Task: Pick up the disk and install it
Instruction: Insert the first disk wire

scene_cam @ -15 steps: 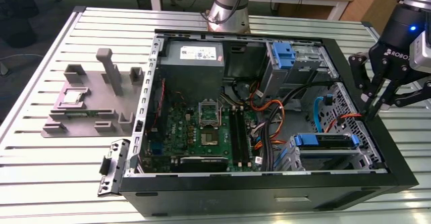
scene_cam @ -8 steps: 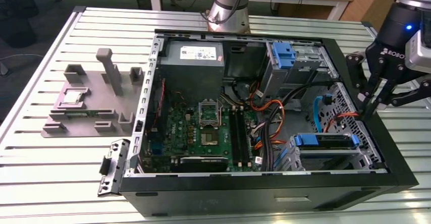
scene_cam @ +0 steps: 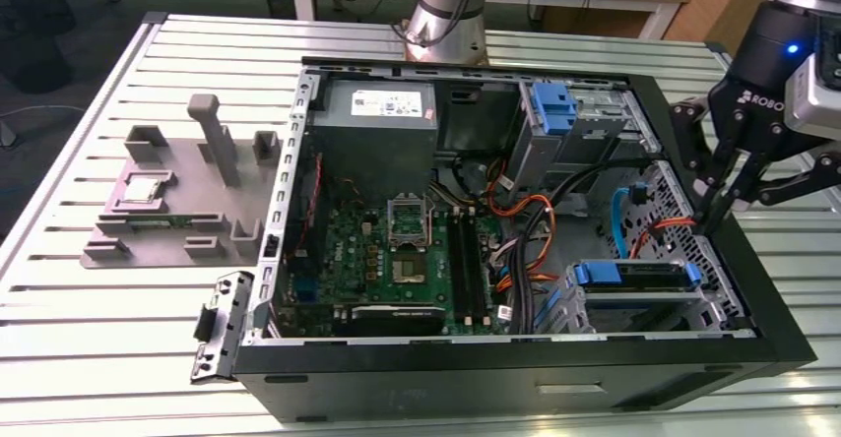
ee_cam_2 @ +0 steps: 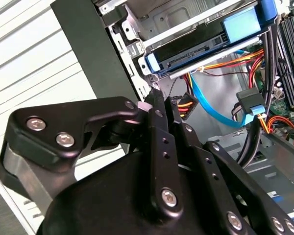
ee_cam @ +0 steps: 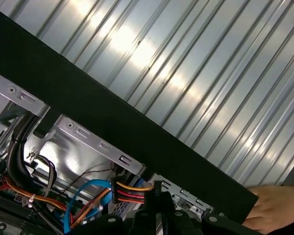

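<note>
Black gripper point(scene_cam: 716, 222) hangs just inside the open computer case point(scene_cam: 526, 378), by its wall on the exterior view's right. Its fingers are nearly closed and likely hold something thin. Orange and blue cables point(ee_cam_2: 210, 105) lie just beside the fingertips. A careless move would likely snag them or strike the metal wall. The disk point(scene_cam: 640, 278), black in its blue rail, sits in the drive cage point(scene_cam: 657, 311), near the gripper but apart from it.

The tool point(scene_cam: 716, 222) is black, as is the computer case point(scene_cam: 526, 383). Its motherboard point(scene_cam: 394, 250) is green. The disk point(scene_cam: 635, 276) shows a blue plastic rail. Orange cables point(scene_cam: 546, 216) and a light blue cable point(scene_cam: 616, 211) run inside. The surface point(scene_cam: 93, 319) is pale grey with groove stripes, and the fixture point(scene_cam: 171, 211) is plain grey.
</note>
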`<state>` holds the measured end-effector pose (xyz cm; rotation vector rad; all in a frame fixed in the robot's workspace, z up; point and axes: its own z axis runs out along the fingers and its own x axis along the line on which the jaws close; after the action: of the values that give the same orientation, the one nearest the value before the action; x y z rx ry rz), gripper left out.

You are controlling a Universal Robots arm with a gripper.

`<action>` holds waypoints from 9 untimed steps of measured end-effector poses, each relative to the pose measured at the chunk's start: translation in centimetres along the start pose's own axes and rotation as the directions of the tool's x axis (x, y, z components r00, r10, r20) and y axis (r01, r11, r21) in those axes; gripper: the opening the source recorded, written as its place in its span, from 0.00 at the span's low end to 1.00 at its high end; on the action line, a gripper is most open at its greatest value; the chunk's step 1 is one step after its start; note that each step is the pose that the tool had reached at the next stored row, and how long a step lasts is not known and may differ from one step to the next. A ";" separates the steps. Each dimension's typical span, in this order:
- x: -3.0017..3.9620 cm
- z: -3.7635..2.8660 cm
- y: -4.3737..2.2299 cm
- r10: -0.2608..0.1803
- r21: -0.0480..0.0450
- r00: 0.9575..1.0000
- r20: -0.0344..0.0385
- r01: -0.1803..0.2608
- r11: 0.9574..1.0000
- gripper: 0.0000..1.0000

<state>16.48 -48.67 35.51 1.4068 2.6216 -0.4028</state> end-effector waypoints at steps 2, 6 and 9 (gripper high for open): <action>-0.01 -0.04 -0.02 0.000 0.000 1.000 -0.001 0.000 1.000 0.17; -0.01 -0.07 -0.03 0.003 0.001 1.000 -0.001 -0.003 1.000 0.17; 0.07 -0.01 -0.12 0.016 0.000 1.000 0.000 -0.016 1.000 0.17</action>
<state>16.34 -48.68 35.53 1.4265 2.6088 -0.4001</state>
